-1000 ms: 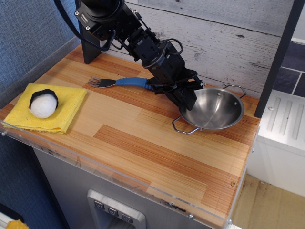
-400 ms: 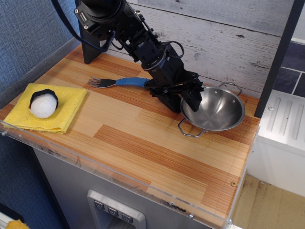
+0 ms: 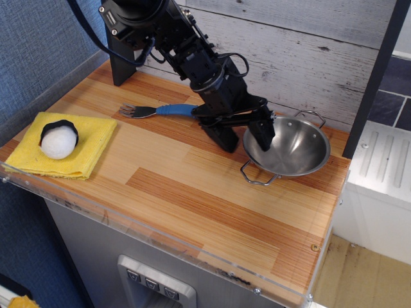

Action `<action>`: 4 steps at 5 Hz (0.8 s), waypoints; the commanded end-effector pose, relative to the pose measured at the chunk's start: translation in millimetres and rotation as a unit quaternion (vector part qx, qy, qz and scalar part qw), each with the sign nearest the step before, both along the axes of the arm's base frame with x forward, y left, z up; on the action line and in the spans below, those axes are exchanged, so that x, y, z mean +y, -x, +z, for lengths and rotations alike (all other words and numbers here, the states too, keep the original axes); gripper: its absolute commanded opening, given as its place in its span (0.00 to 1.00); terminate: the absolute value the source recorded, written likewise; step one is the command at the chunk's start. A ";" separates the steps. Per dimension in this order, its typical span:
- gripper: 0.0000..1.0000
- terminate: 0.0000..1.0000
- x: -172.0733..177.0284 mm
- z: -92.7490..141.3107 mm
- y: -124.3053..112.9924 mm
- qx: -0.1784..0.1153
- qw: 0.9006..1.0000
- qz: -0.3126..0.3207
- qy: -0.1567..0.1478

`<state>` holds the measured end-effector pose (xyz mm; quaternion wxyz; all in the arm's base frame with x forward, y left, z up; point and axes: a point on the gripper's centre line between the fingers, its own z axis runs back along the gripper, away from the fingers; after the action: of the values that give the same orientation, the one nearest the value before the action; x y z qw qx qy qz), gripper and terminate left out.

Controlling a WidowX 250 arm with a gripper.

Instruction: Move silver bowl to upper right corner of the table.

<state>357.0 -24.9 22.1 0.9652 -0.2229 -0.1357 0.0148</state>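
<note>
The silver bowl (image 3: 292,151) sits on the wood-plank table (image 3: 192,205) near its far right corner, by the grey plank wall. One wire handle points to the back right, the other to the front left. My gripper (image 3: 243,136) is open at the bowl's left rim. One finger hangs over the inside of the rim, the other over the table left of the bowl. Nothing is held between them.
A fork with a blue handle (image 3: 164,110) lies left of the gripper. A yellow cloth (image 3: 87,151) with a white ball (image 3: 58,141) on it lies at the front left. A dark post (image 3: 376,70) stands right of the bowl. The arm's base (image 3: 125,61) is at the back left.
The gripper was closed on the bowl's left rim and has opened, letting it go. The bowl has shifted a little.
</note>
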 end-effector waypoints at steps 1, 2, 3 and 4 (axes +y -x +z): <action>1.00 0.00 7.0 81.3 0.4 -0.085 0.994 -0.019 -0.067; 1.00 0.00 17.2 122.2 15.6 -0.126 0.987 -0.023 -0.096; 1.00 0.00 17.2 122.2 15.6 -0.126 0.987 -0.023 -0.096; 1.00 0.00 17.2 122.2 15.6 -0.126 0.987 -0.023 -0.096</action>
<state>345.9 -6.6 132.9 0.9617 -0.1346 -0.2340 -0.0473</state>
